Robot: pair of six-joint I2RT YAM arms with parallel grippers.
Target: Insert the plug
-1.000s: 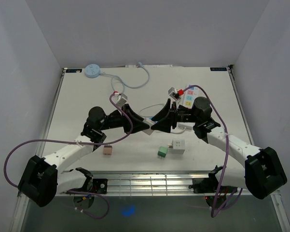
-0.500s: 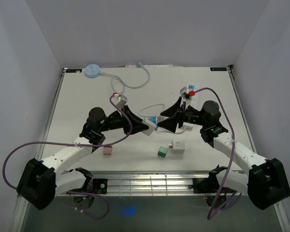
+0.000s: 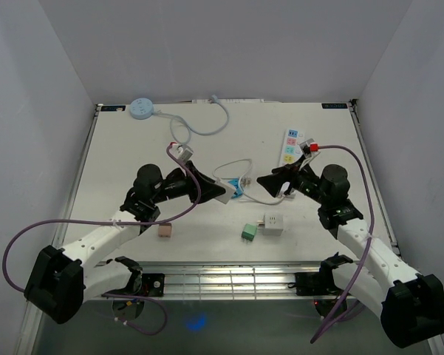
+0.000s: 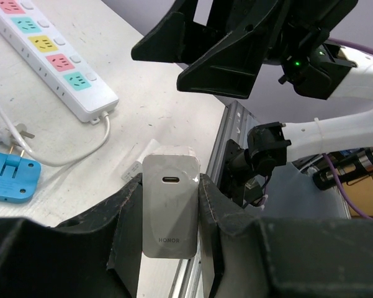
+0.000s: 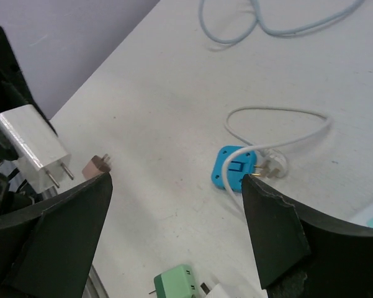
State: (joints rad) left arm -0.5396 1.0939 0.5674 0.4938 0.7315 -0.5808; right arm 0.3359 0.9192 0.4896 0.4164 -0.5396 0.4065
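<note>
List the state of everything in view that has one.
left hand: shut on white charger, prongs exposed
right hand: open, empty
power strip: flat on table, visible sockets empty
white cable plug: unplugged, beside blue adapter
green plug: loose on table

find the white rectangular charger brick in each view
Top external: white rectangular charger brick at centre, in the left gripper.
Left wrist: bottom centre, USB port facing the camera.
Right wrist: left edge, prongs pointing down.
Shared landmark: flat blue square adapter.
</note>
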